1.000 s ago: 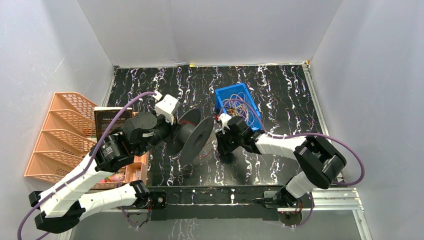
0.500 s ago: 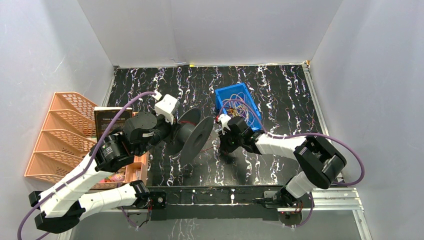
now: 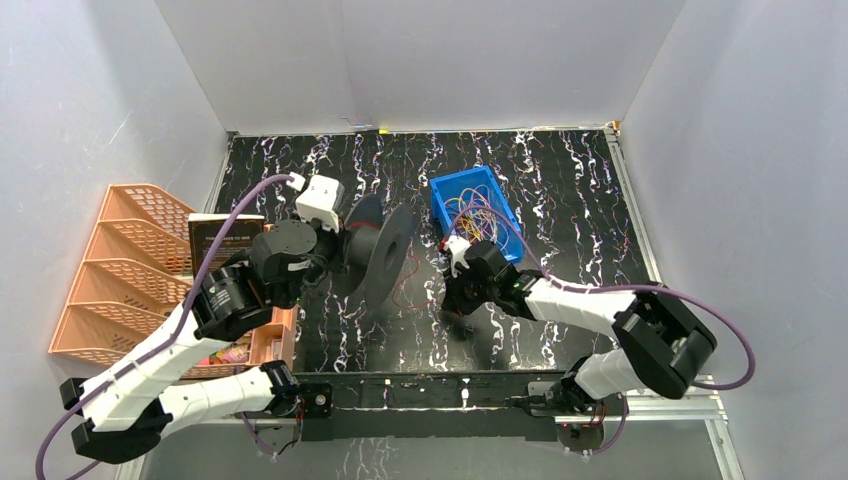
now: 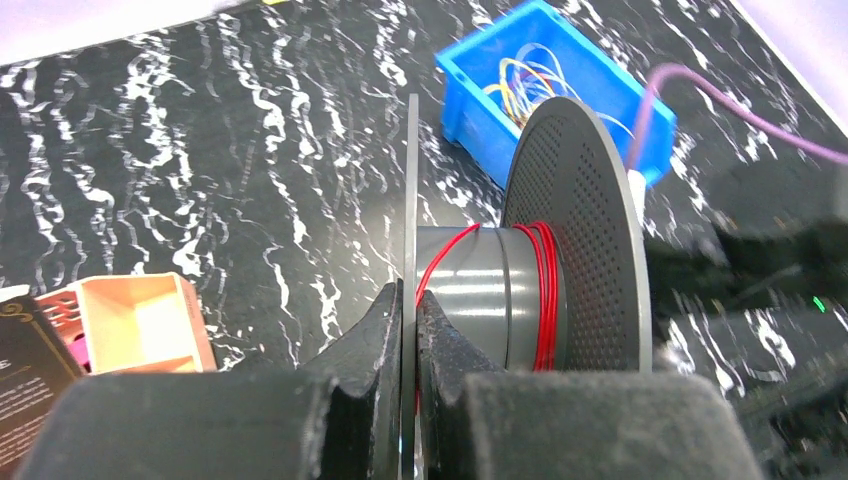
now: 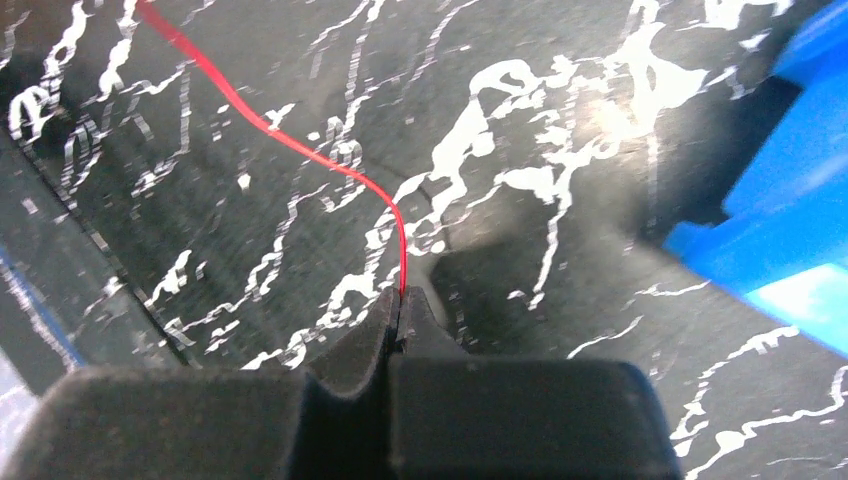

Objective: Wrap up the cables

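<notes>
table (image 3: 560, 200): black, white marble veining, flat
blue bin (image 3: 440, 205): sits on table, rear centre-right, open top
cables (image 3: 480, 215): loose tangle inside bin, yellow, orange, purple
red strand (image 5: 262, 122): curves across bare surface near bin; touching or just above, cannot tell
small orange tray (image 4: 140, 320): on table, left edge
orange rack (image 3: 110, 270): beside left edge
black book (image 3: 215, 240): between rack and table

The left gripper (image 3: 355, 250) grips a dark spool (image 3: 392, 258) that is held tilted in the air. A thin red cable (image 3: 404, 295) seems to run from it to the right gripper (image 3: 452, 300), which is low beside a blue bin (image 3: 460, 177) of tangled cables (image 3: 482, 216).
</notes>
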Robot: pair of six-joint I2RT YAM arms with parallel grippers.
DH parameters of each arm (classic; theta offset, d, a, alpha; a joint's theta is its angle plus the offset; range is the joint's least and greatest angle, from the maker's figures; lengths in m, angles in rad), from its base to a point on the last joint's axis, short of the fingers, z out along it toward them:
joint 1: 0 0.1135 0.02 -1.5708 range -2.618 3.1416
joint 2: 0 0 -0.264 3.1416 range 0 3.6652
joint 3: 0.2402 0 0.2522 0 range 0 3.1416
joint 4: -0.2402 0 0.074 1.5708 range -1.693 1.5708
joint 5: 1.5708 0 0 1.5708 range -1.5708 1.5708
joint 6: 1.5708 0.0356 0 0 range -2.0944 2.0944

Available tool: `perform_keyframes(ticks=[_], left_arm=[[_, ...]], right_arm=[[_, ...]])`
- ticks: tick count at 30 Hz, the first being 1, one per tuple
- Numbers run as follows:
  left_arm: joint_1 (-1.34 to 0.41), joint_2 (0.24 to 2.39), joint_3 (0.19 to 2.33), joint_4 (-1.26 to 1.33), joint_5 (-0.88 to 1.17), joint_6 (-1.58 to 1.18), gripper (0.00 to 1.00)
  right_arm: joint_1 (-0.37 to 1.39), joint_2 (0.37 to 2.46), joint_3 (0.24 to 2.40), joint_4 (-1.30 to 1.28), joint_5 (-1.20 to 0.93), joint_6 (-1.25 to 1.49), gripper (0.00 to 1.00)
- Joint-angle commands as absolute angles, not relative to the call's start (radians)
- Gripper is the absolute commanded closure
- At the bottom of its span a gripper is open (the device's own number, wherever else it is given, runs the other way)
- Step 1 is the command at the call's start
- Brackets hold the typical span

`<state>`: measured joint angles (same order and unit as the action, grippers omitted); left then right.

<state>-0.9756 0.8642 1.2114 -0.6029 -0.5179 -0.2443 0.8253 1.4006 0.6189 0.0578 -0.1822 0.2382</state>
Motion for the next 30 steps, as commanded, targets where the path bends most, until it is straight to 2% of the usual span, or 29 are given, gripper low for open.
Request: perform_keyframes(ticks=[1,8,13,19,30], left_arm=[[-0.979,0.901,1.275,-0.477,-0.768,-0.299,1.00],[-0.976,1.019,1.284,-0.362,-0.995,-0.207,1.00],[-0.964,1.090,1.247,-0.296,-1.059,-0.123,1.00],[-0.930,1.170,1.203,-0.302,-1.078,-0.119,1.00],[-0.888,1.281,1.174,-0.382,-1.022,-0.131,1.00]], right_arm=[[0.897,1.306,0.595,0.051,-0.195,0.287,1.00],[1.091,1.114,0.599,-0.029,-0.076,0.317,1.00],[1.159,0.927,0.622,-0.084,-0.019,0.311,1.00],[1.172,0.771,0.699,-0.129,-0.019,0.279,1.00],[1.172,0.705,0.896,-0.221,0.084,0.218,1.00]])
